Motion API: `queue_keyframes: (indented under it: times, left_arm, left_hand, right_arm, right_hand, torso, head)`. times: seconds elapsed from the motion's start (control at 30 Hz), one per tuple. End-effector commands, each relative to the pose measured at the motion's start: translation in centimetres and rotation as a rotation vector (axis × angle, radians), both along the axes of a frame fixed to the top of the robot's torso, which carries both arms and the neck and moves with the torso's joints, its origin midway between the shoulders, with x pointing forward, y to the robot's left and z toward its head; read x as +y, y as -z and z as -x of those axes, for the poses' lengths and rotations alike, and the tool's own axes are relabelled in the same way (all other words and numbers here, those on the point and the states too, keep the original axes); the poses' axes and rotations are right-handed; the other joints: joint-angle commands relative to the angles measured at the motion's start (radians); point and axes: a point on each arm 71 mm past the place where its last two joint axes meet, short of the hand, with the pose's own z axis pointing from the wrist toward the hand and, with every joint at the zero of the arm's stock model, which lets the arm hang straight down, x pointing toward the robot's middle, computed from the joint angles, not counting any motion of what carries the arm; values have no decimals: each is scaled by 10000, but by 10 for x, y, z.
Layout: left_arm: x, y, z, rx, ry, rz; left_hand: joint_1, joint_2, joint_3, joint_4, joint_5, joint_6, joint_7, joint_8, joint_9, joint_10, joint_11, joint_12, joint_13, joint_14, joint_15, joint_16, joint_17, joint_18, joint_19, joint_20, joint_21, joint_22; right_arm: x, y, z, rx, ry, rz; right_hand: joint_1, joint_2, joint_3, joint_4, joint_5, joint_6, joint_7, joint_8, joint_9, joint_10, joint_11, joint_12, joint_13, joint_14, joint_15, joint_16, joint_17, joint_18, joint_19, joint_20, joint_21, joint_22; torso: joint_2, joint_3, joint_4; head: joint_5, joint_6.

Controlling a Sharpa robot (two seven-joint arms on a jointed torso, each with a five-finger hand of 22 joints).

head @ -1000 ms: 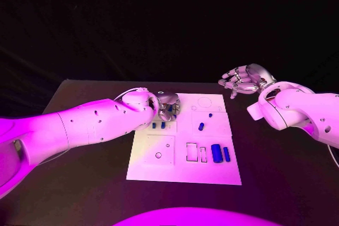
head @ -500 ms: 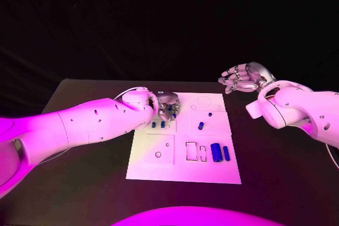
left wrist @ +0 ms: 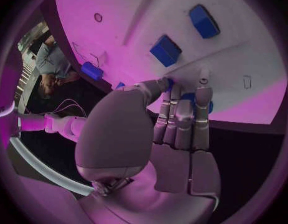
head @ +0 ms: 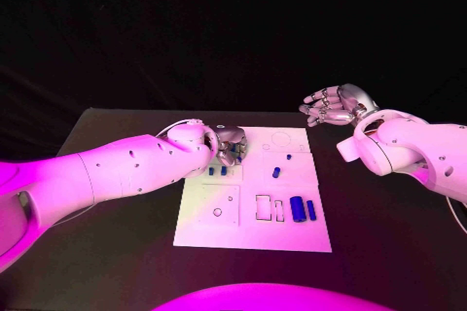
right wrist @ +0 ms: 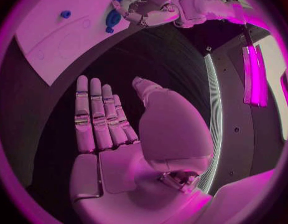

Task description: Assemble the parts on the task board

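Note:
The white task board [head: 251, 227] lies in the middle of the black table. My left hand [head: 231, 144] hangs over its far left corner and pinches a small blue part [left wrist: 170, 83] between thumb and fingers. Two short blue parts [head: 218, 170] stand just below that hand. Two more blue parts [head: 277, 172] sit mid-board, and a thick and a thin blue part [head: 297, 208] lie near the right edge. My right hand [head: 334, 105] floats beyond the board's far right corner, fingers apart [right wrist: 97, 117], holding nothing.
Outlined recesses [head: 264, 208] and a small ring [head: 217, 212] mark the board's near half. In the right wrist view the board [right wrist: 50, 40] is far from the palm, with black table [right wrist: 144, 55] between them. A cable [head: 173, 127] loops at my left wrist.

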Motion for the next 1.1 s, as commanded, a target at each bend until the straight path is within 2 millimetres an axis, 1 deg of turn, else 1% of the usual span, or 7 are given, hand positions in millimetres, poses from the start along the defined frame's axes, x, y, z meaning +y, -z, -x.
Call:
queue_keyframes:
  times: [0.03,0.23,0.37,0.47,0.63,0.8,1.1]
  left_arm:
    - [-1,-1,1,-76,62,220]
    - [2,-2,1,-197,36,443]
    - [7,-4,2,-202,-43,657]
    - [13,-7,4,-80,-141,903]
    - [20,-14,5,62,-291,1317]
    - [31,-23,8,257,-528,1785]
    - [54,-29,7,443,-1009,1986]
  left_hand:
    - [32,84,5,-98,-49,69,15,-68,-15,79,4,-78,-25,68,-14,40,14,-146,87,-8,90,52]
    - [27,97,23,-169,-50,87,40,-122,-33,128,17,-141,-51,105,-14,55,27,-162,145,-20,157,131]
    - [11,95,25,-183,-51,94,52,-142,-39,141,27,-171,-63,121,-10,62,38,-171,171,-18,184,167]
    - [-9,95,28,-199,-47,117,63,-159,-44,169,37,-203,-76,140,-6,69,49,-184,212,-11,222,219]
    - [-76,75,15,-202,-54,145,77,-194,-53,200,55,-263,-98,145,7,70,25,-191,224,4,242,241]
    - [-93,73,14,-205,-54,156,79,-206,-56,210,58,-284,-105,146,12,70,15,-198,254,8,266,279]
    - [-103,69,12,-208,-54,162,84,-214,-58,218,63,-296,-110,153,15,73,21,-198,254,10,268,282]
  right_arm:
    - [2,-1,0,-90,-178,-96]
    - [2,-1,0,-126,-217,-135]
    - [2,-1,0,-145,-251,-194]
    - [0,-1,0,-130,-271,-216]
    - [-2,0,-1,-124,-232,-213]
    - [-4,0,-1,-116,-189,-203]
    - [-6,1,-1,-88,-136,-178]
  right_hand:
    - [-112,12,47,4,44,-63,463,64,-14,12,54,-66,-26,-10,73,-42,-22,57,-27,40,-33,-36]
    - [-121,13,49,2,45,-70,468,64,-18,5,58,-69,-50,-5,77,-71,-39,58,-32,45,-32,-73]
    - [-113,22,67,-17,53,-74,468,69,-25,-8,62,-77,-92,-2,84,-123,-70,58,-45,53,-33,-139]
    - [-103,40,109,-64,59,-76,465,85,-43,-37,70,-112,-214,-36,105,-296,-168,61,-118,70,-39,-331]
    - [-137,42,138,-98,68,-63,470,83,-75,-29,88,-193,-382,-72,143,-520,-322,59,-207,118,-35,-574]
    - [-142,38,139,-104,69,-65,474,78,-81,-28,92,-204,-404,-68,146,-544,-341,60,-212,122,-33,-604]
    - [-144,34,139,-109,70,-66,479,75,-85,-27,95,-212,-420,-64,148,-560,-354,60,-214,124,-31,-625]
  torso:
    - [4,-2,-3]
    - [-4,-3,-12]
    - [-3,-1,-1]
    - [-21,2,2]
    - [-26,9,12]
    - [-16,11,3]
    - [-23,9,31]
  head:
    - [3,-3]
    - [4,25]
    - [-9,49]
    - [-20,84]
    - [-17,99]
    - [-26,128]
    - [-3,149]
